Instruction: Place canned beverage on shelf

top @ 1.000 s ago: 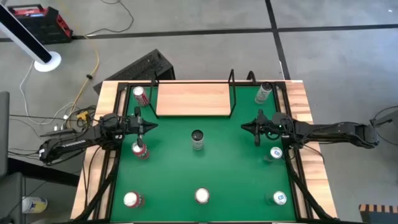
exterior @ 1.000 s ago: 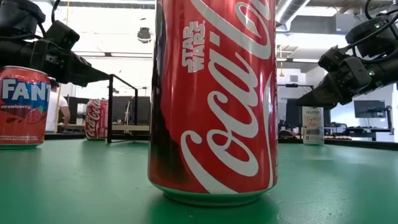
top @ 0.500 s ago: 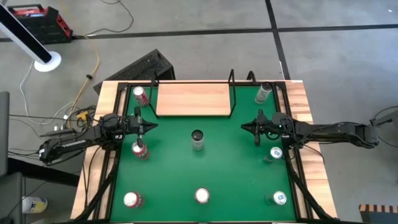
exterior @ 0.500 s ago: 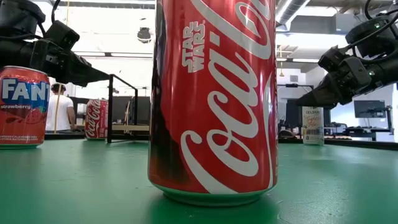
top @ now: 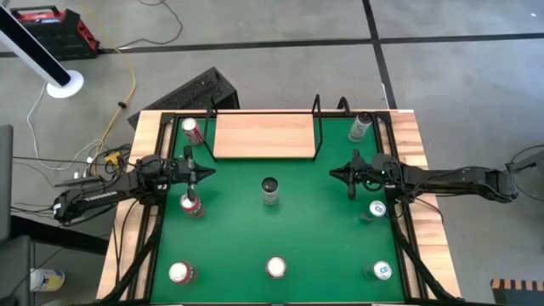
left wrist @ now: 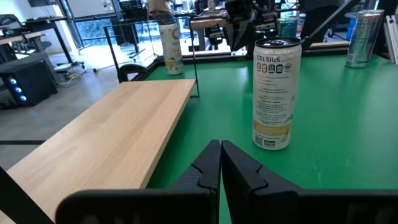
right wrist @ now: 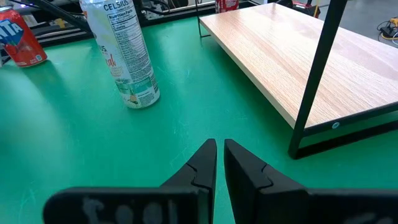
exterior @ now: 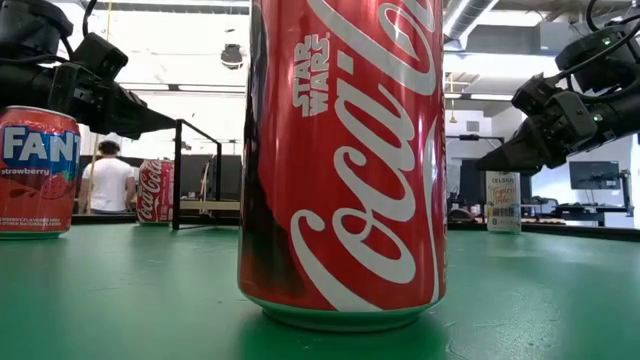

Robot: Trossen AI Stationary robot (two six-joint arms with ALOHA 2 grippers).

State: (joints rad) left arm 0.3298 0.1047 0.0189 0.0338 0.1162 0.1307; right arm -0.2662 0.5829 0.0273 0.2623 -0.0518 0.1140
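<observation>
My left gripper (top: 206, 173) hung over the green table (top: 314, 246) at the left of the high view, its arm reaching in level from the left edge, and my right gripper (top: 333, 175) mirrored it from the right; both pointed inward toward the middle. In each wrist view my fingers (left wrist: 208, 167) lay pressed nearly together, clenched on nothing. The shelf (top: 263, 136) sat bare at the top centre of the high view, its pale board inside thin black rails. A tall Celsius can (top: 270, 191) stood upright at mid-table between my two grippers, just below the shelf, touching neither. A red can (top: 192, 205) stood just below my left gripper and another red can (top: 190, 129) at upper left beside the shelf; a slim can (top: 360, 126) stood at upper right. Three more cans lined the bottom edge. In the low view a Coca-Cola can (exterior: 345, 160) printed "Star Wars" filled the centre, a Fanta strawberry can (exterior: 36, 170) stood at far left, and a person (exterior: 105, 183) in white stood beyond the table.
</observation>
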